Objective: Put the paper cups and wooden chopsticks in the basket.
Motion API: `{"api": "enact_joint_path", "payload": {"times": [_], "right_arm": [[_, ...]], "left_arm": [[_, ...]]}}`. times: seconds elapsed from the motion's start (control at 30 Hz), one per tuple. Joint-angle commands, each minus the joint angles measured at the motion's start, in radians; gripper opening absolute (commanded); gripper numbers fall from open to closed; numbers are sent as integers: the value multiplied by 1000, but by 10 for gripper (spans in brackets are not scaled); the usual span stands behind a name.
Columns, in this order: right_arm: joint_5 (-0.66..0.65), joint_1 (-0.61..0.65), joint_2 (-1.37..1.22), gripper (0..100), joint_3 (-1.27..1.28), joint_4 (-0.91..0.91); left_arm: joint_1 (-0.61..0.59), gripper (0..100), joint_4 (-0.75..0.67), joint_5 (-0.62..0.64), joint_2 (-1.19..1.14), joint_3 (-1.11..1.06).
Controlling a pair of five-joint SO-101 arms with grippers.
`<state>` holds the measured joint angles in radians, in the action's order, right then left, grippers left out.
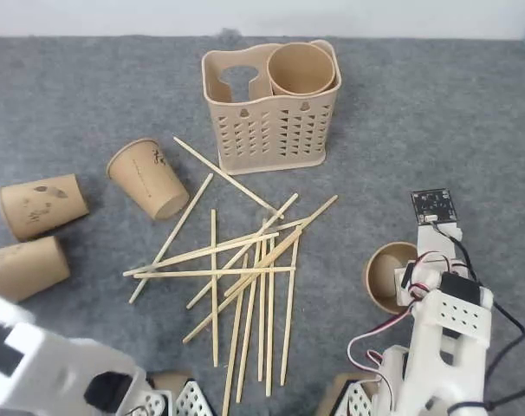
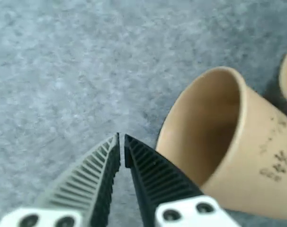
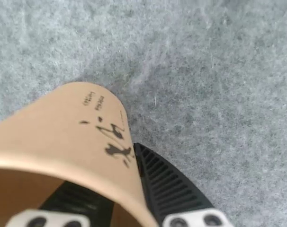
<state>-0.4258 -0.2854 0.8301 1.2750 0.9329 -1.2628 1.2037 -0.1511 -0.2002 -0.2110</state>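
Observation:
A tan slotted basket (image 1: 267, 130) stands at the back with one paper cup (image 1: 301, 68) upright in a compartment. Three cups lie on their sides at the left: (image 1: 147, 178), (image 1: 42, 206), (image 1: 22, 267). Several wooden chopsticks (image 1: 245, 269) lie crossed in a pile on the grey carpet. My right gripper (image 3: 127, 158) is shut on the wall of a paper cup (image 3: 58, 137), one finger (image 3: 169, 187) outside it and one inside; this cup (image 1: 385, 276) is at the front right. My left gripper (image 2: 121, 138) is shut and empty beside the mouth of a lying cup (image 2: 219, 142).
The left arm's white body (image 1: 37, 364) fills the front left corner, and the right arm (image 1: 444, 338) the front right. Bare carpet lies right of the basket and between the pile and the held cup. The basket's left compartment (image 1: 236, 82) holds nothing.

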Motion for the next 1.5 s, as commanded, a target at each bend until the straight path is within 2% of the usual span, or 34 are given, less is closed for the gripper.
{"api": "enact_joint_path", "payload": {"times": [0.0, 0.13, 0.47, 0.6, 0.77, 1.0, 1.33, 1.47], "right_arm": [[-21, -5, 5, 8, 17, -16], [-21, -5, 5, 8, 17, -16], [-21, -5, 7, 8, 17, -19], [-23, -5, 7, 8, 17, -19], [-54, -5, 7, 8, 17, -16], [-55, -5, 7, 8, 17, -18], [-57, 7, 7, 8, 21, -44], [-57, 19, 7, 8, 21, -44]], "left_arm": [[97, 12, -18, 153, 12, 41], [153, 11, -18, 273, 69, 47], [325, 11, -20, 433, 226, 42], [411, 11, -21, 453, 229, 19], [511, 11, -100, 462, 239, -73], [643, 11, -212, 623, 239, -84], [835, 13, -224, 623, 229, -13], [921, 62, -218, 546, 232, -5]]}}
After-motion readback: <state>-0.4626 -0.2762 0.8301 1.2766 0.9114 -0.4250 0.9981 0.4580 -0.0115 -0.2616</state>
